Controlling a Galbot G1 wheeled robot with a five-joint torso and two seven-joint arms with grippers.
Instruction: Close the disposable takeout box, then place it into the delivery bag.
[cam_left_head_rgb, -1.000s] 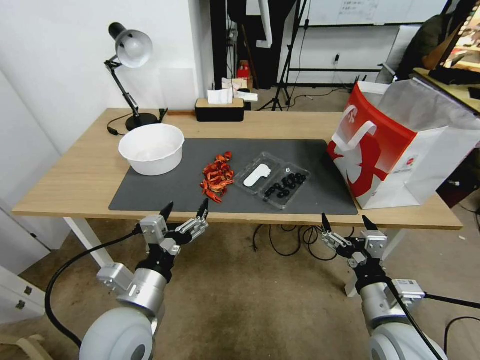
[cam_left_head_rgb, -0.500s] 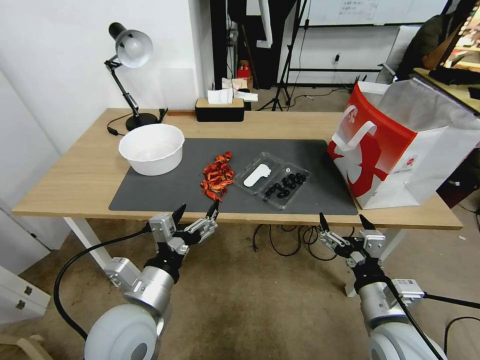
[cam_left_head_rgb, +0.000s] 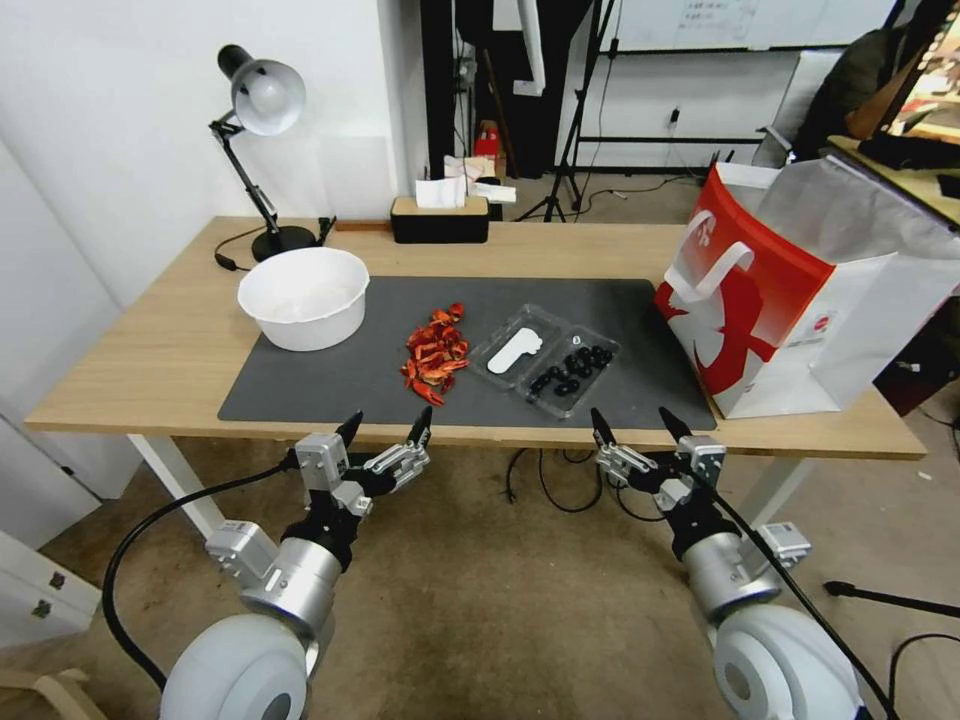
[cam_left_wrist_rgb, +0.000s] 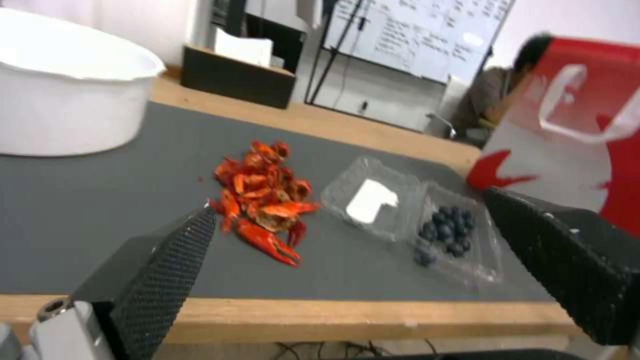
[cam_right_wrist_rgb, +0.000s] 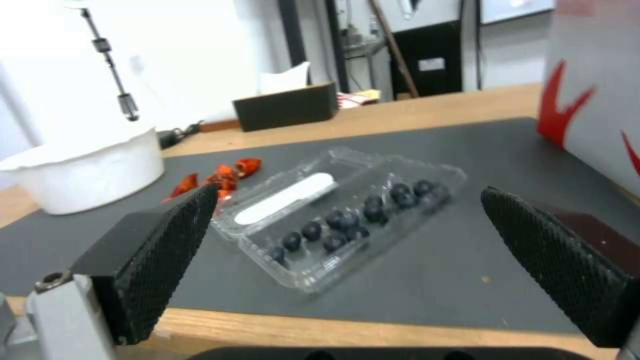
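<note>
The disposable takeout box (cam_left_head_rgb: 545, 360) lies open and flat on the dark mat, one half bearing a white label, the other holding small dark round pieces (cam_right_wrist_rgb: 347, 217). It also appears in the left wrist view (cam_left_wrist_rgb: 413, 220). The delivery bag (cam_left_head_rgb: 800, 290), red and white with white strap handles, stands open at the table's right end. My left gripper (cam_left_head_rgb: 388, 425) hovers open just off the table's front edge, below the red pile. My right gripper (cam_left_head_rgb: 635, 422) is open at the front edge, just short of the box, nothing between its fingers.
A pile of red crayfish pieces (cam_left_head_rgb: 435, 355) lies left of the box. A white round bowl (cam_left_head_rgb: 303, 297) sits on the mat's left end. At the back stand a desk lamp (cam_left_head_rgb: 258, 130) and a black tissue box (cam_left_head_rgb: 440, 220). Cables hang under the table.
My right gripper has moved left and toward the table, now in front of the box. The left gripper first moved right, then held almost still. The box has not moved.
</note>
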